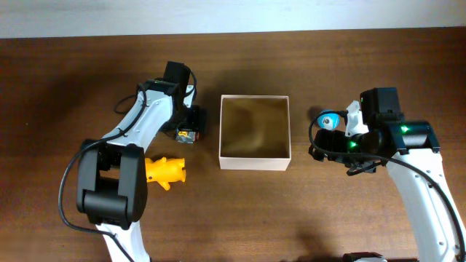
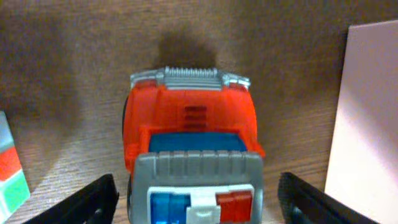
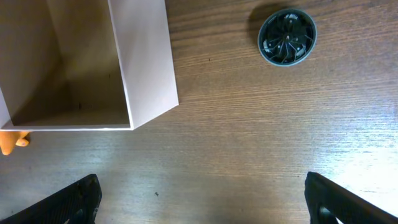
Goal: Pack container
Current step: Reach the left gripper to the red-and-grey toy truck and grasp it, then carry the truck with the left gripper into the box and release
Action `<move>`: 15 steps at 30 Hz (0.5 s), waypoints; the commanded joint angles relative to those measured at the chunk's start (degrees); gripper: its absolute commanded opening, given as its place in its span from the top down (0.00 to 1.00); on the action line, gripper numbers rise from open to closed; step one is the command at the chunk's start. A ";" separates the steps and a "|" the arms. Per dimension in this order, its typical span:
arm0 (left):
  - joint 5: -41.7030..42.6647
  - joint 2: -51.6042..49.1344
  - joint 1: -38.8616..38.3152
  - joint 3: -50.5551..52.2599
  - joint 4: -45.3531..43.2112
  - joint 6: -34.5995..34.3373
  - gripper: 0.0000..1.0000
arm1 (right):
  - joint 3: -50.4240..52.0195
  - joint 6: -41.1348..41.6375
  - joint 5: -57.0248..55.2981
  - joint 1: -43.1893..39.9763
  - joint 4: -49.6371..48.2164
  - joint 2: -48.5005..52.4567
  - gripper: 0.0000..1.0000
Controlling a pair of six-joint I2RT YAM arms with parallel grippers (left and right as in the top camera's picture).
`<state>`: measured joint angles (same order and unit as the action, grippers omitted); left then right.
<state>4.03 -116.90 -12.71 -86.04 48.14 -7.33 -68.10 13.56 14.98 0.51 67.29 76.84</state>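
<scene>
Nearest the arm bases in the overhead view, a yellow toy figure (image 1: 166, 171) lies on the dark wooden table (image 1: 240, 218), at about 8 o'clock from the container (image 1: 255, 161) and clear of it. The container sits open-topped at mid-table between the two arms, white outside and tan inside.

At its 9 o'clock, near the left wall, stands an orange toy truck (image 2: 189, 124). The left gripper (image 2: 198, 190) hangs right over it. In the left wrist view the black fingers (image 2: 93, 202) are spread wide, one on each side of the truck's grey end, with a gap on both sides, so they grasp nothing. The container's white wall fills that view at 3 o'clock. A white, red and green striped thing (image 2: 12, 171) is cut off at 9 o'clock, and I cannot tell what it is.

The right gripper (image 3: 202, 186) is at the container's 3 o'clock, apart from it. Its fingers (image 3: 68, 202) stand fully apart over bare wood and hold nothing. Farther ahead in the right wrist view, a round dark-teal toy (image 3: 287, 36) lies at 1 o'clock, and the container's corner is at 10 o'clock.
</scene>
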 commanded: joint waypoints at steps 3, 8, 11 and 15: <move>0.22 -0.85 0.00 -0.42 -0.46 -0.33 0.23 | -0.81 0.46 -0.68 0.11 0.02 0.00 0.01; 0.22 -0.85 0.00 -0.42 -0.63 0.13 0.20 | -0.81 0.46 -0.68 0.11 0.07 0.00 0.01; 0.20 -0.85 0.00 -0.42 -0.66 0.13 0.33 | -0.81 0.46 -0.68 0.11 0.11 -0.02 0.02; 0.22 -0.76 0.00 -0.57 -0.35 0.13 0.49 | -0.81 0.46 -0.68 0.11 0.31 -0.02 0.01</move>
<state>4.05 -116.90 -12.71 -86.04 47.66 -7.40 -68.10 13.56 15.00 0.51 67.35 76.84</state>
